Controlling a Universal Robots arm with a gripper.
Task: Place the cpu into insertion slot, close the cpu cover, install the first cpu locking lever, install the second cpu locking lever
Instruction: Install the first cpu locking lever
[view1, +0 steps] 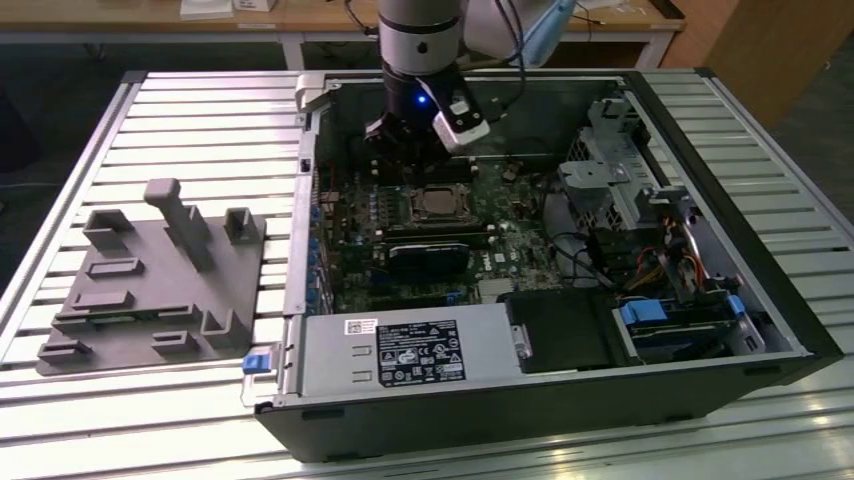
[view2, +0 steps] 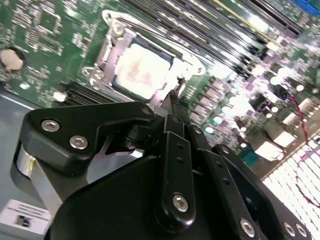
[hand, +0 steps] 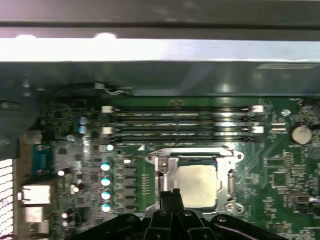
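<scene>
Gripper (hand: 170, 194) fingers together, tips at cpu cover (hand: 166, 169) edge; cpu (hand: 197, 184) seated just beyond.

Exterior view is looking down from high and well back, taking in the whole open case (view1: 534, 420) on the table (view1: 200, 110). Both wrist views are sitting close above the board (hand: 280, 170), looking past the gripper (hand: 170, 194) at the cpu (hand: 197, 185); the second is looking obliquely.
</scene>
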